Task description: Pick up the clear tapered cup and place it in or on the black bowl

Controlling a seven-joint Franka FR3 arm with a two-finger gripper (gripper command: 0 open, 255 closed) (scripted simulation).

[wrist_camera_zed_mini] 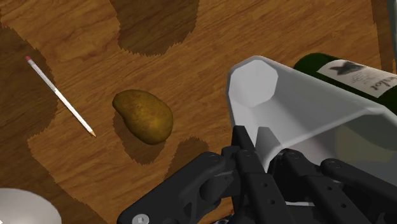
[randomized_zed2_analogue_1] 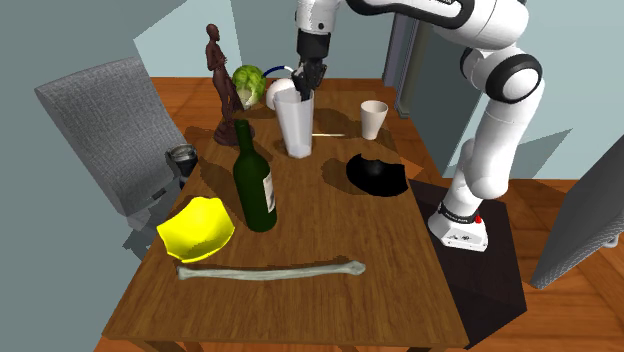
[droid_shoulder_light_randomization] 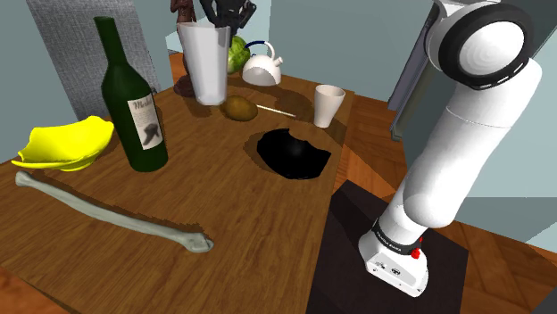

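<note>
The way from the tall cup (droid_shoulder_light_randomization: 203, 62) to the black bowl (droid_shoulder_light_randomization: 293, 153) is open up high. Low down, a potato (droid_shoulder_light_randomization: 237, 108) and a pencil (droid_shoulder_light_randomization: 277, 111) lie between. A small cup (droid_shoulder_light_randomization: 328, 104) stands near the bowl. The bottle (droid_shoulder_light_randomization: 132, 103) stands on the tall cup's other side.

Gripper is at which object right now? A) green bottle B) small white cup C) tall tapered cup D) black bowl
C: the gripper is down on the rim of the tall tapered cup, and the wrist view shows the cup's wall clasped between its fingers.
</note>
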